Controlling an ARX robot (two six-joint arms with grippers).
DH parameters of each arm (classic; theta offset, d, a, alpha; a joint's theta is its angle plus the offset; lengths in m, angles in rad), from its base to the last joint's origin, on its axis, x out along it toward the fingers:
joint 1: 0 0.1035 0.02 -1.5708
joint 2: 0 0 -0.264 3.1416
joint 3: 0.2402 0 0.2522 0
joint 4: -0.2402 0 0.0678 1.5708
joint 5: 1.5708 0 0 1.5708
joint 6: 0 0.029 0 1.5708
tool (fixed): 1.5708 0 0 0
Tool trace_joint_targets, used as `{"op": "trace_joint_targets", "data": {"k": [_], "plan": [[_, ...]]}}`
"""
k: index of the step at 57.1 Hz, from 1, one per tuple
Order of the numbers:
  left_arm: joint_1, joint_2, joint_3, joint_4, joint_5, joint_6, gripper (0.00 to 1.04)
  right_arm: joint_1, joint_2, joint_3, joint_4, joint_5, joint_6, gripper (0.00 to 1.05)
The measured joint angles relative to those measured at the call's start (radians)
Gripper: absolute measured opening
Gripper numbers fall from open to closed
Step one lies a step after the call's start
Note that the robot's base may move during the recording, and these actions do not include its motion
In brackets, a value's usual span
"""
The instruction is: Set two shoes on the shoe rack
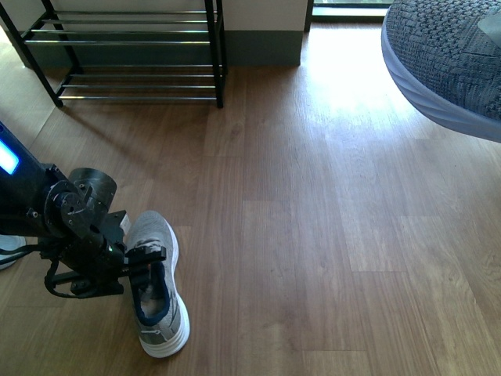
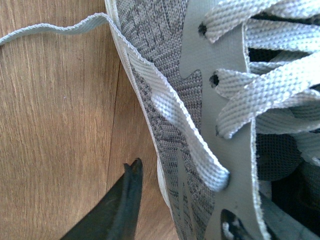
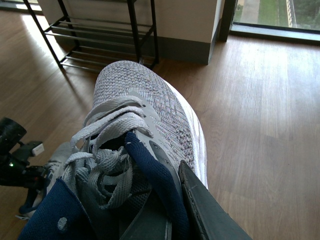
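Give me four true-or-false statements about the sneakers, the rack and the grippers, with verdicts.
1. The shoe rack holds a sneaker. False: no shoe shows on its bars.
2. The right gripper holds the lifted sneaker off the floor. True.
3. The floor sneaker lies upside down. False: it rests sole-down on the wooden floor, opening up.
4. The left gripper is at the floor sneaker's opening. True.
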Motion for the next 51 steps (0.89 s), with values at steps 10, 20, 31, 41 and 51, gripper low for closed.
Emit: {"op": "trace_joint_targets", "data": {"k": [10, 20, 31, 41, 51], "plan": [[0.000, 0.000, -0.001, 0.012, -0.010, 0.002, 0.18, 0.000, 0.000, 0.000, 0.000, 0.000, 0.000, 0.01], [0.007, -0.008, -0.026, 0.047, -0.055, 0.002, 0.02, 0.000, 0.000, 0.000, 0.000, 0.000, 0.000, 0.01], [0.058, -0.175, -0.220, 0.191, -0.177, -0.016, 0.02, 0.000, 0.000, 0.000, 0.000, 0.000, 0.000, 0.01], [0.109, -0.562, -0.505, 0.385, -0.317, -0.017, 0.02, 0.000, 0.000, 0.000, 0.000, 0.000, 0.000, 0.01], [0.119, -0.965, -0.796, 0.467, -0.473, -0.022, 0.02, 0.000, 0.000, 0.000, 0.000, 0.000, 0.000, 0.01]]}}
